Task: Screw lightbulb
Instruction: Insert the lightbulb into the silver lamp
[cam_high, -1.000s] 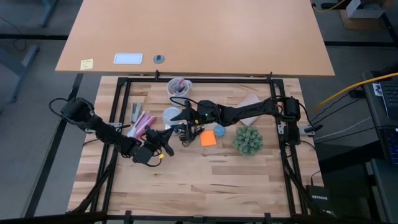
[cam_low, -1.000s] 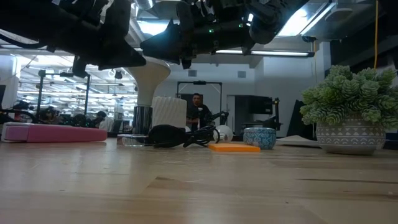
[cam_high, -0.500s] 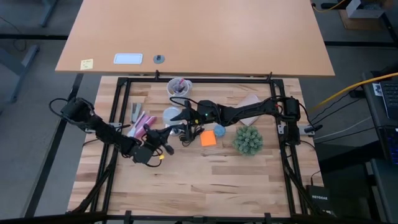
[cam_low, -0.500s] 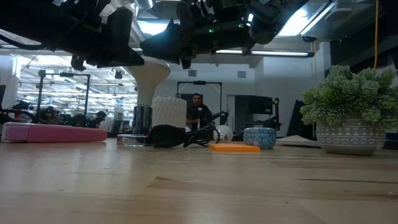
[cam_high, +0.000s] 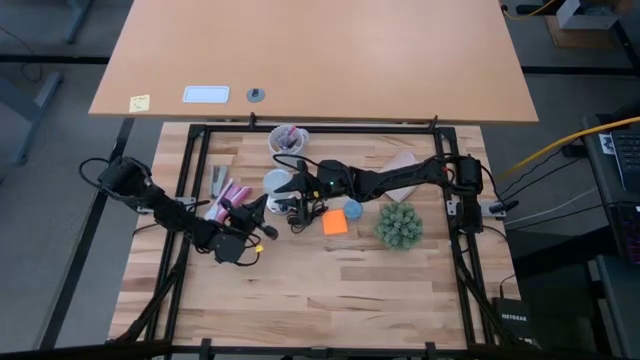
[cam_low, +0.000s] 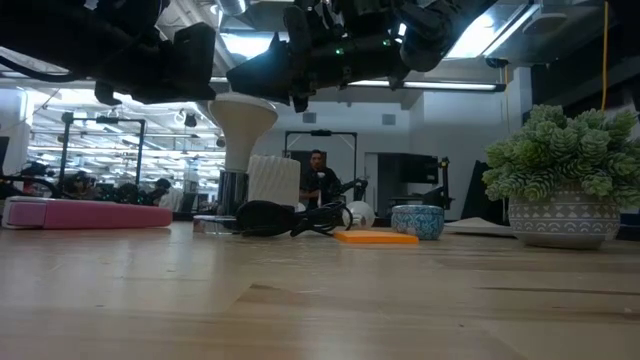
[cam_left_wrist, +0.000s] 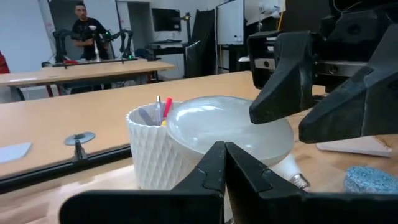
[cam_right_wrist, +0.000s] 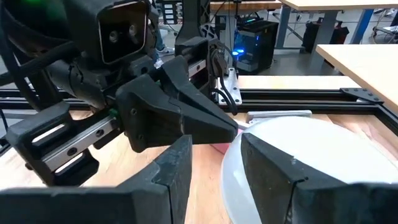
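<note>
Hovering over the lightbulb (cam_high: 277, 184), my right end effector (cam_high: 292, 186) is standing with fingers apart at its right rim, holding nothing. The bulb is standing dome-up, axis vertical, on the bench (cam_high: 350, 290). My left end effector (cam_high: 258, 206), fingers together, is waiting just near-left.

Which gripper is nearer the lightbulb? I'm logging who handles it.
Right. The right gripper sits over the lightbulb, fingers part open at its dome's rim; the left gripper is shut just beside it, pointing at it.
</note>
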